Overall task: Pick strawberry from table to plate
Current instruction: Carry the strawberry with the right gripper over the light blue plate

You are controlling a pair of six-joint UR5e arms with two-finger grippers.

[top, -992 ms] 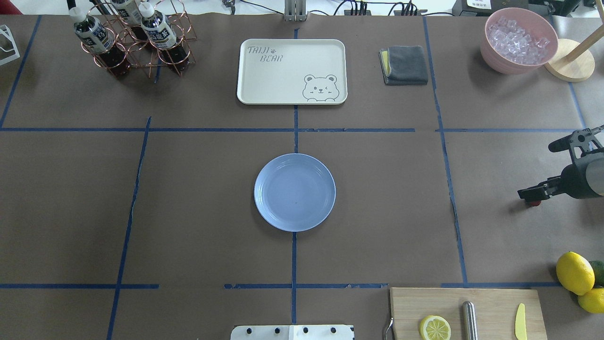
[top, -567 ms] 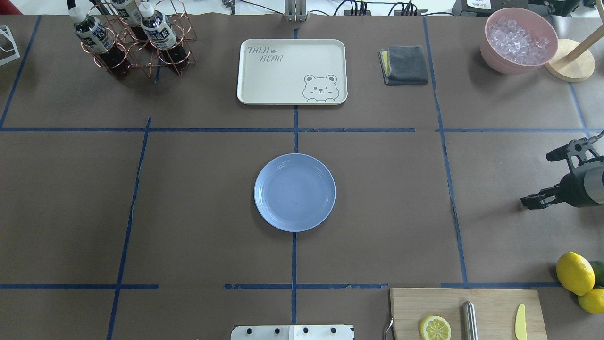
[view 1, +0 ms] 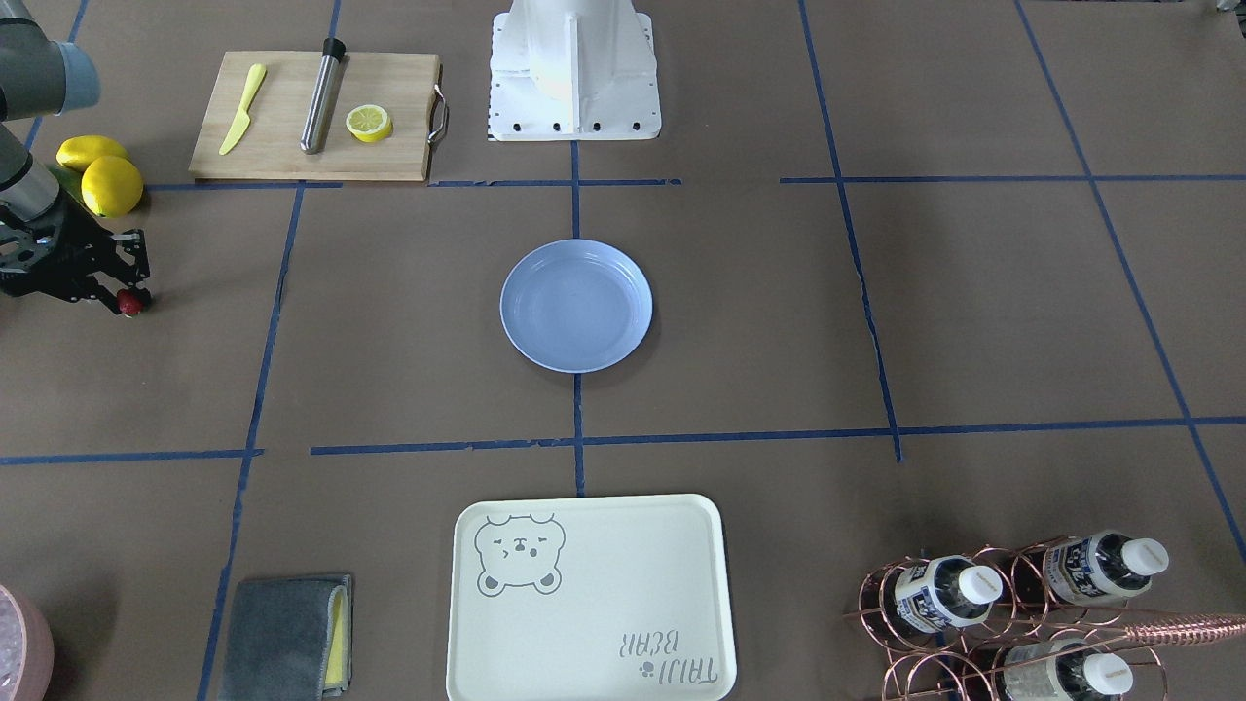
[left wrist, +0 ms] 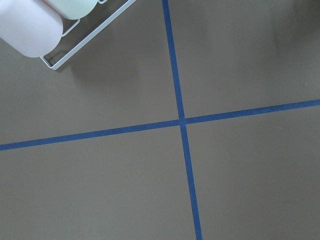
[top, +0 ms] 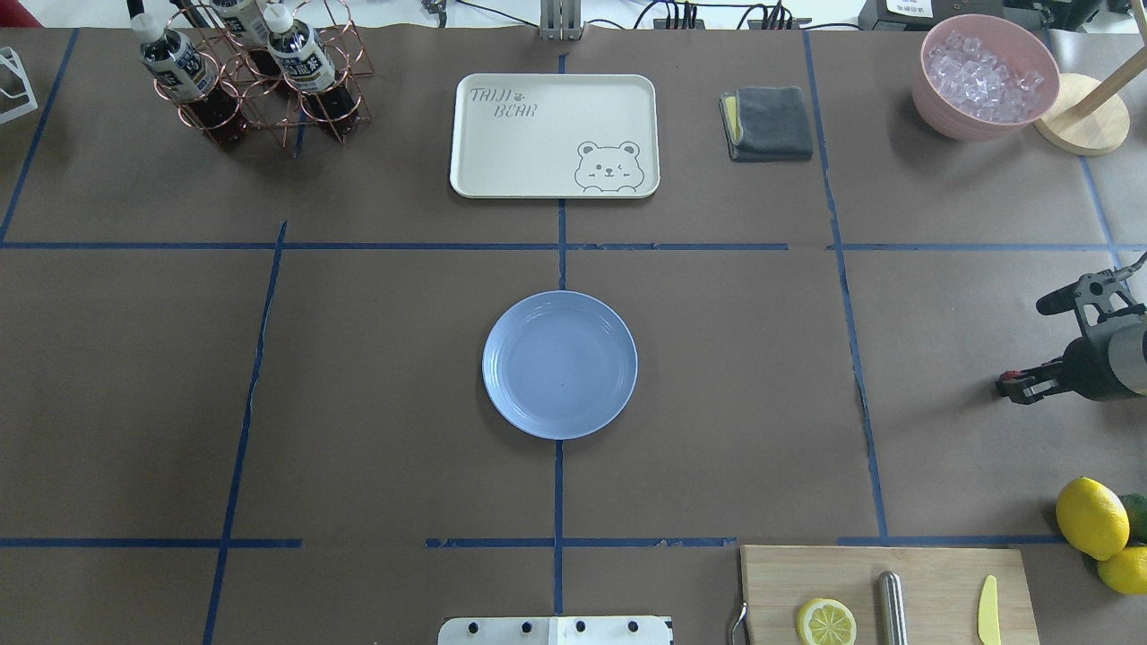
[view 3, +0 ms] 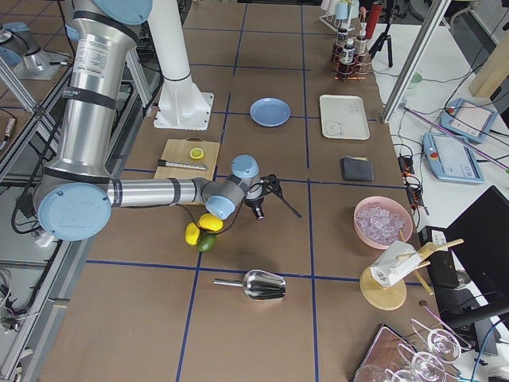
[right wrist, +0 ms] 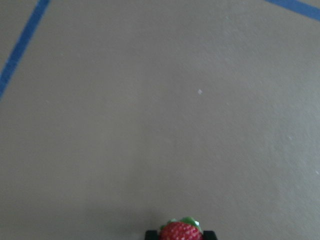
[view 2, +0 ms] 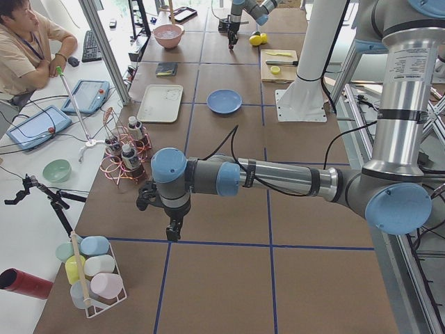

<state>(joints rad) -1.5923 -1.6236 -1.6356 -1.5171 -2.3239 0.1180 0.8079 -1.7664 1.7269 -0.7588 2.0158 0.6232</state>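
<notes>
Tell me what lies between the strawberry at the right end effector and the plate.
Only bare table crossed by one blue tape line, as the front-facing view shows.

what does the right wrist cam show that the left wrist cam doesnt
Only the right wrist view: the strawberry, red with green leaves, at the bottom edge. Only the left wrist view: a white wire rack holding a pink cup and a pale green cup, plus a crossing of two blue tape lines. Both: the brown paper table marked with blue tape.
</notes>
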